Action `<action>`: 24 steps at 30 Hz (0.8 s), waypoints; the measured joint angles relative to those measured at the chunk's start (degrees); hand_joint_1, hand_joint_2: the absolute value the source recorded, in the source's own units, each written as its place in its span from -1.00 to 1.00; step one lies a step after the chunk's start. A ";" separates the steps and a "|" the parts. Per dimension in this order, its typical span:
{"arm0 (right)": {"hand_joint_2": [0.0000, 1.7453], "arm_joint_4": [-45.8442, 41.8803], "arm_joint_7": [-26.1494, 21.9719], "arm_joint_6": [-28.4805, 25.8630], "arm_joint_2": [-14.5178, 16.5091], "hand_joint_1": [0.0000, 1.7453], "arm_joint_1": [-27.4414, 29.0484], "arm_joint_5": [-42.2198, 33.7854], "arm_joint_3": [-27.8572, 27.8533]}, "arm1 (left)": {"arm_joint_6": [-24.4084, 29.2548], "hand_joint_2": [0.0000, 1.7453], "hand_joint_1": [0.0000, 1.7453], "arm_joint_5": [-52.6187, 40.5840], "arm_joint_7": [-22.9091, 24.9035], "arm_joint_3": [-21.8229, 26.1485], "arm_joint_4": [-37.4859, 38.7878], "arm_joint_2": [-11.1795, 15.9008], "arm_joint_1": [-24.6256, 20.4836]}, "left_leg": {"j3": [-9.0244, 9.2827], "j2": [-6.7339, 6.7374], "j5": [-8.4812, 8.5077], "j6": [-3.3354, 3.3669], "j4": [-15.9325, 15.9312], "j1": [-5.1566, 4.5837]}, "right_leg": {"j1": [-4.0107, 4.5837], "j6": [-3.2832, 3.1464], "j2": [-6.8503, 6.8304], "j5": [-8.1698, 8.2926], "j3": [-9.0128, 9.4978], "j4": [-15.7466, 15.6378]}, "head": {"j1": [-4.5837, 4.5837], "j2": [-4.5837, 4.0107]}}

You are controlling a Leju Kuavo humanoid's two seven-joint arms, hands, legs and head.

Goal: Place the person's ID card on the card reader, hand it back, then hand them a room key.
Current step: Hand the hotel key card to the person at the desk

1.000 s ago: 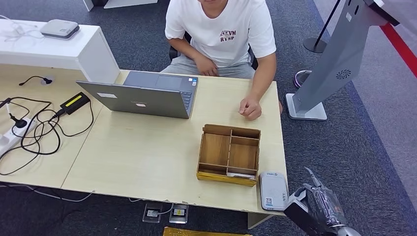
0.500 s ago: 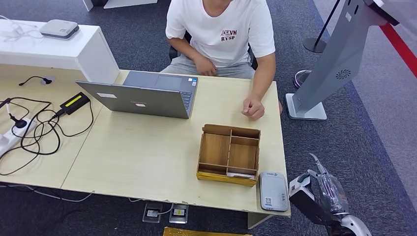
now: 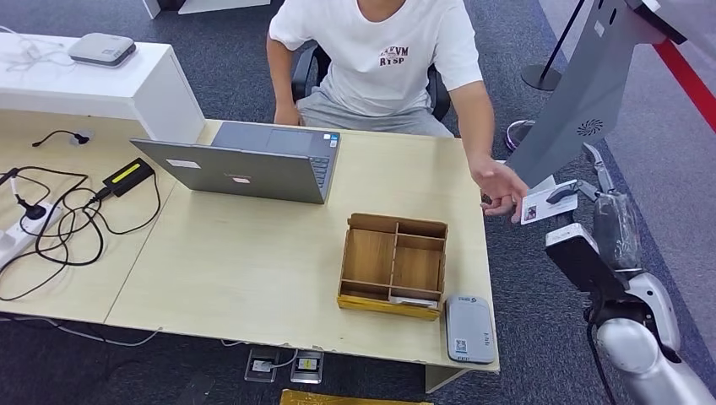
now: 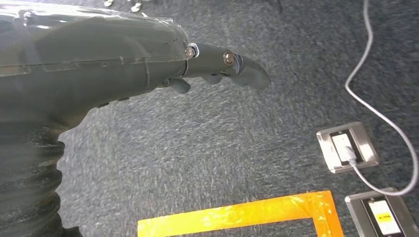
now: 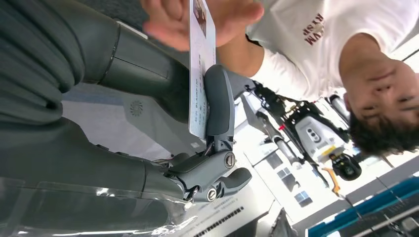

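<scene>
The right hand (image 3: 591, 190) is reaching out past the tabletop (image 3: 253, 253) edge, and its fingers (image 5: 217, 98) are clamping the ID card (image 3: 547, 205), which the person's hand (image 3: 500, 187) is also touching. The card reader (image 3: 469, 327) is lying on the near corner, just beside the wooden organizer (image 3: 393, 263). The left hand (image 4: 148, 54) is hanging over the carpet, its fingers stretched out nearly straight and holding nothing.
</scene>
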 joint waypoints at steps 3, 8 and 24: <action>1.00 1.59 -0.77 0.44 2.53 1.00 -1.54 1.66 -0.15 | -0.02 1.00 -1.00 -0.78 -0.51 -0.66 0.00 0.04 -0.09 | -0.01 0.00 0.00 0.00 0.00 0.01 | 0.01 0.00 0.00 0.00 0.00 0.00 | 0.01 0.00; 1.00 6.95 -1.22 1.95 6.79 1.00 -4.27 3.12 -0.10 | -0.17 1.00 -1.00 -1.85 -0.91 -1.75 0.00 0.25 -0.12 | -0.01 0.00 0.01 -0.01 0.00 0.01 | 0.01 0.00 -0.01 0.00 0.01 0.00 | 0.01 0.00; 1.00 22.14 2.42 4.06 13.85 -1.00 -7.47 5.89 0.39 | -1.46 1.00 -1.00 -2.21 -0.66 -3.16 0.00 1.14 -0.14 | -0.06 -0.08 0.02 -0.02 0.00 0.01 | 0.01 0.00 -0.05 0.00 -0.03 0.00 | 0.01 0.00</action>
